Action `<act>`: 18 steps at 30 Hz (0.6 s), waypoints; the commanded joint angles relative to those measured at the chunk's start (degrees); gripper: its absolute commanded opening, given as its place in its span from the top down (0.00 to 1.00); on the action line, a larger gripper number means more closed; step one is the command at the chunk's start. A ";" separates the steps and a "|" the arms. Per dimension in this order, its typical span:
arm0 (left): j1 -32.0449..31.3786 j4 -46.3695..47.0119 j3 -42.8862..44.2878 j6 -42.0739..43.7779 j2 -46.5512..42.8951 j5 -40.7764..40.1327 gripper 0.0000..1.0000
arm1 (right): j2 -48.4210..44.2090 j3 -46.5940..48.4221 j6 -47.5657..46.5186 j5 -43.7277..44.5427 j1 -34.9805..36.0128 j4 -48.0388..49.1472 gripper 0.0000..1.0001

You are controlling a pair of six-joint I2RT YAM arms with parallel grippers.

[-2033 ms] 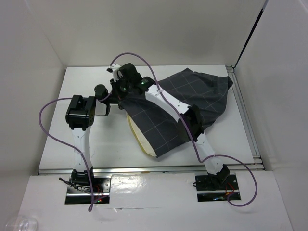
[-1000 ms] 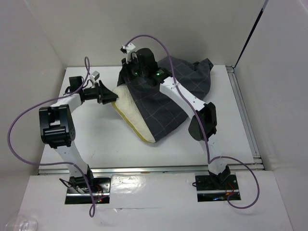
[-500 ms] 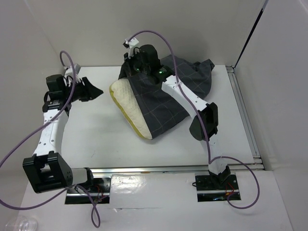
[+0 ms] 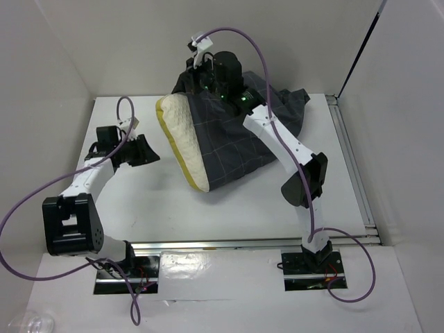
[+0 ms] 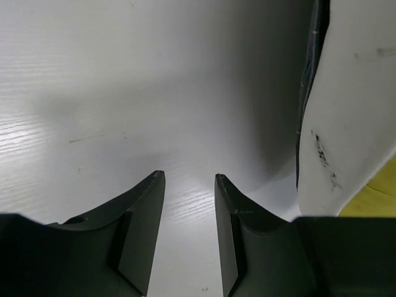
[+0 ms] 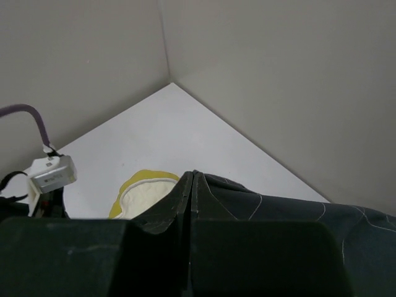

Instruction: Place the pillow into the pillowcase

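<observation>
The right pincer (image 6: pixel 190 178) was closed flat on a fold of the pillowcase (image 4: pixel 236 142), holding it lifted so the dark checked cloth hung down and away beneath the fingers. The pillow (image 4: pixel 182 142) sat under that pincer, mostly inside the case, with only its cream end and yellow piping showing at the open mouth on the side facing the other arm. The left pincer (image 5: pixel 189 180) stood about half open with nothing between its fingers, low over the bare bench (image 4: pixel 139 201). The pillow's exposed end was near it, off to its right in the wrist view, but they were not touching. The pillow looked light, bulky and soft, likely to sag and buckle if pushed at one spot. The piped seam or a corner of the exposed end seemed the firmest place to pinch. The case was limp and thin and would probably slip or bunch unless gripped at its hem, as it was here. Open bench lay beneath and behind the left pincer, leaving room to come in at the pillow's end. The right pincer was up close to the back wall (image 4: pixel 208 35), which seemed to leave little room to draw the cloth farther that way.
</observation>
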 commanded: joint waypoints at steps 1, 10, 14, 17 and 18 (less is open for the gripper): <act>-0.76 5.52 1.41 -2.93 2.78 4.60 0.49 | -6.54 2.74 0.87 0.30 -0.18 8.73 1.00; -5.85 14.75 7.03 -11.46 12.09 21.35 0.49 | -7.06 6.33 -1.84 3.54 -0.18 15.14 1.00; -11.38 15.37 8.27 -13.40 14.83 28.16 0.49 | -7.59 6.69 -7.38 7.05 0.44 18.48 1.00; -17.09 13.53 8.27 -11.56 12.64 28.17 0.49 | -9.00 4.76 -9.23 8.90 0.44 20.60 1.00; -18.24 13.52 8.27 -11.56 12.02 28.17 0.49 | -9.00 4.75 -10.10 8.91 0.44 21.38 1.00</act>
